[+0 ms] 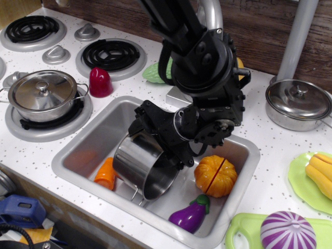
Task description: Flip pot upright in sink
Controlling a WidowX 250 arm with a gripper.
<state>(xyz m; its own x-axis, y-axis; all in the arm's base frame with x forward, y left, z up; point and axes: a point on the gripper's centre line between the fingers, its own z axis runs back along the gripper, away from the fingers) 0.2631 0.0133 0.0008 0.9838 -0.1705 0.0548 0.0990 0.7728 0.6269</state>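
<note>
The shiny steel pot [140, 167] lies tilted on its side in the silver sink [88, 145], its open mouth facing the front right and a wire loop handle under it. My black gripper [155, 142] is down in the sink and clamped on the pot's upper rear edge, with the fingers mostly hidden against the pot wall. An orange toy carrot [105, 174] lies just left of the pot.
A toy pumpkin [215, 175] and a purple eggplant [190, 215] lie in the sink right of the pot. A lidded steel pot [42, 95] sits on the left burner, another [298, 104] at the back right. A red object [100, 82] and a green gourd [155, 72] lie behind the sink.
</note>
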